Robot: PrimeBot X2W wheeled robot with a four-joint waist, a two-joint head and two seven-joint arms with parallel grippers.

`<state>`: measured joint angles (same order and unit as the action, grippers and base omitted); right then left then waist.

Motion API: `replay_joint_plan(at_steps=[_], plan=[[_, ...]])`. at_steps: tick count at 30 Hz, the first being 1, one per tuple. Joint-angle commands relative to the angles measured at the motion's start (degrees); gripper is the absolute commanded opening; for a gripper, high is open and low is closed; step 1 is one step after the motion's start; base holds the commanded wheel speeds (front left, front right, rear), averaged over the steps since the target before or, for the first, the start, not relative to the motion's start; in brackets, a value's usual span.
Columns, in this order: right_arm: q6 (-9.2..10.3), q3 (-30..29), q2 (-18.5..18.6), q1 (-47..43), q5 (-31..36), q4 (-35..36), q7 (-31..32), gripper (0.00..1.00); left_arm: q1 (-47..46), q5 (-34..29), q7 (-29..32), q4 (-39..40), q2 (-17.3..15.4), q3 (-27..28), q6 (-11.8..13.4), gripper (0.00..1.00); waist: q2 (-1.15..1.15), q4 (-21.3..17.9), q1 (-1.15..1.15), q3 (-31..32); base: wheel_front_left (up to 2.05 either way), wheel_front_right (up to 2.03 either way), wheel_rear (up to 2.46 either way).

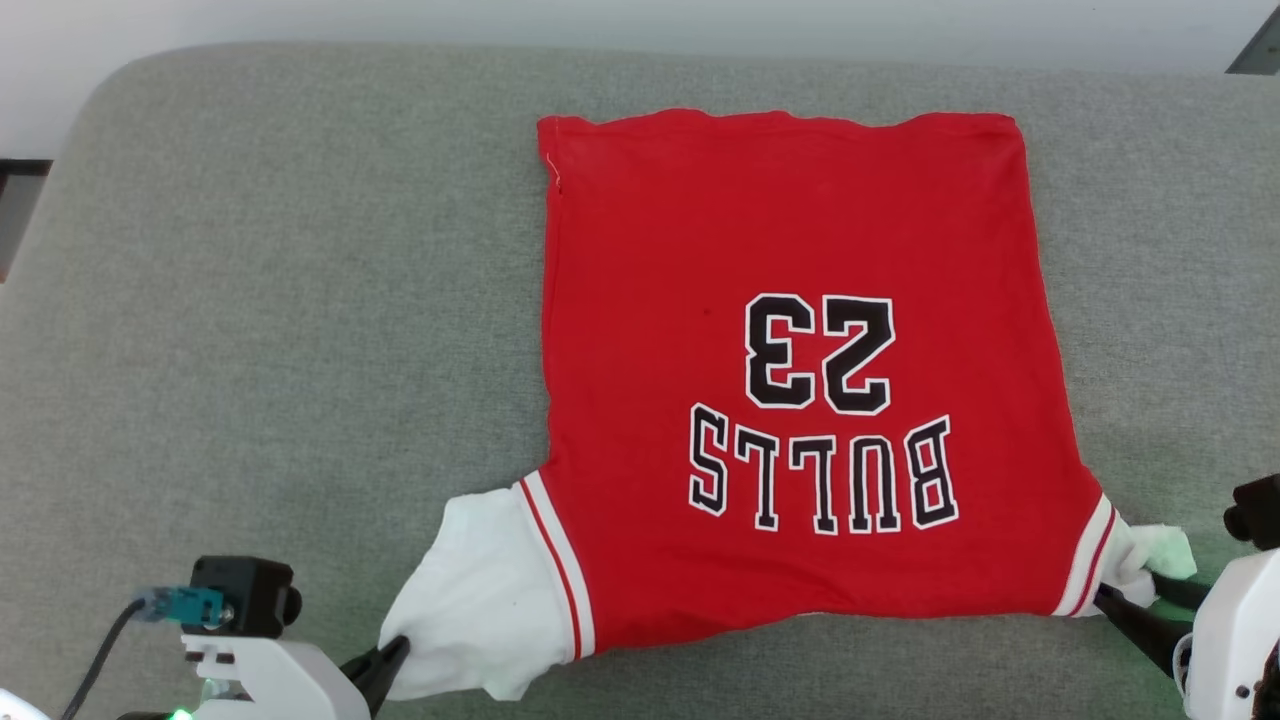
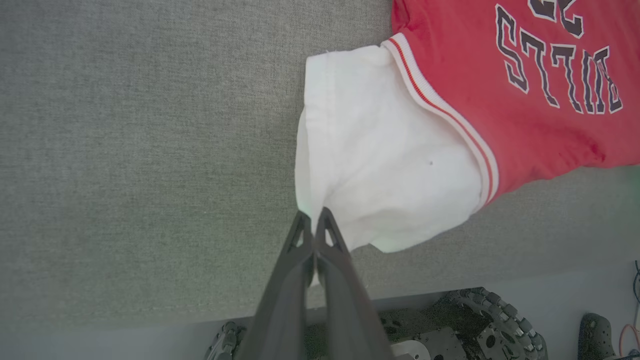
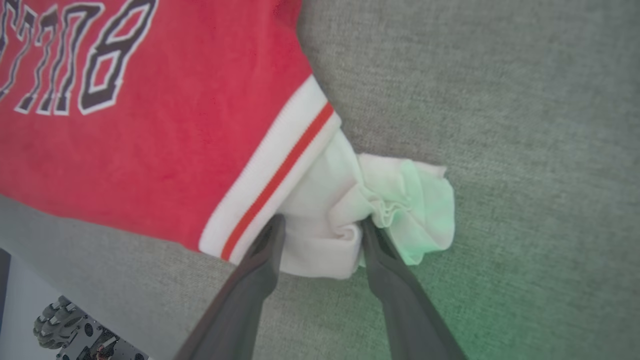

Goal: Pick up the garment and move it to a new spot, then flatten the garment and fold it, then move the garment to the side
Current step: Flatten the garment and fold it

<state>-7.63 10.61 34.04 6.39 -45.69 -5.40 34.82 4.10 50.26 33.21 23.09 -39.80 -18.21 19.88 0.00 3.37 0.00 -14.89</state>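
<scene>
Left gripper [image 2: 313, 220] clamps a garment [image 1: 700, 250] sleeve — right gripper [image 3: 322, 223] released, straddling the other.

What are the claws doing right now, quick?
Left claw: closed, pinching the shirt by its white sleeve.
Right claw: open, fingers on either side of the bunched sleeve.

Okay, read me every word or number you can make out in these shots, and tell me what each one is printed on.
"BULLS": black, white-edged block letters on the chest of the red jersey shirt, upside down in the head view.
"23": the same lettering on the same shirt, beside the word toward the hem, also upside down.
No other text is readable.
</scene>
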Motion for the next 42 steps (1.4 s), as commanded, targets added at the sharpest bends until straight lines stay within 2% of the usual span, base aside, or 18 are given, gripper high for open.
replay_joint_plan(at_steps=[1, 6, 7, 10, 13, 16, 21, 26, 36, 42], plan=[[0.26, -1.1, 0.15, 0.42, 0.16, 0.06, 0.35, 1.0, -0.41, -0.42, -0.55, -0.16, 0.4, -0.16, -0.25, 0.0, 0.0, 0.07, 0.0, -0.07, 0.0, 0.0, 0.0], [0.19, -4.34, 0.65, 1.37, -0.12, 5.37, 0.78, 1.0, -0.54, -0.68, -1.07, -0.37, 1.0, -0.71, -0.52, 0.0, 0.0, 0.37, 0.0, -0.46, 0.0, 0.0, 0.0], [0.19, -7.08, 0.09, 2.6, 0.56, 7.64, 0.13, 1.0, -0.83, -0.89, -1.24, -0.32, 1.23, -1.13, -0.75, 0.0, 0.0, 0.74, 0.0, -0.94, 0.0, 0.0, 0.0], [0.19, -8.87, -0.59, 4.64, 2.35, 9.55, -0.63, 1.0, -1.44, -1.0, -1.3, -0.37, 1.56, -1.57, -1.13, 0.0, 0.0, 1.28, 0.0, -1.57, 0.0, 0.0, 0.0], [0.19, -10.26, -1.72, 9.65, 6.65, 10.31, -2.82, 1.0, -2.56, -1.22, -1.53, -0.53, 2.2, -2.23, -1.75, 0.0, 0.0, 2.33, 0.0, -2.83, 0.0, 0.0, 0.0], [0.19, -10.41, -3.57, 16.21, 10.65, 7.84, -6.26, 1.0, -4.0, -1.51, -1.58, -0.62, 2.91, -3.05, -2.47, 0.0, 0.0, 3.56, 0.0, -4.43, 0.0, 0.0, 0.0], [0.19, -7.82, -4.26, 27.6, 15.7, -1.68, -10.51, 1.0, -7.08, -1.77, -1.68, -1.49, 4.35, -4.44, -3.88, 0.0, 0.0, 6.15, 0.0, -7.61, 0.0, 0.0, 0.0], [0.19, -5.42, -3.43, 38.49, 18.18, -14.59, -11.49, 1.0, -10.32, -2.16, -1.84, -2.84, 6.05, -6.0, -5.42, 0.0, 0.0, 9.18, 0.0, -10.71, 0.0, 0.0, 0.0], [0.19, -3.25, -3.6, 55.42, 19.94, -38.29, -5.08, 1.0, -15.74, -2.56, -2.47, -6.73, 9.43, -8.87, -8.75, 0.0, 0.0, 13.77, 0.0, -14.87, 0.0, 0.0, 0.0], [0.19, -3.3, -4.49, 59.15, 21.43, -49.16, 1.81, 1.0, -17.18, -2.18, -3.0, -8.65, 10.79, -9.78, -9.84, 0.0, 0.0, 15.07, 0.0, -15.52, 0.0, 0.0, 0.0]])
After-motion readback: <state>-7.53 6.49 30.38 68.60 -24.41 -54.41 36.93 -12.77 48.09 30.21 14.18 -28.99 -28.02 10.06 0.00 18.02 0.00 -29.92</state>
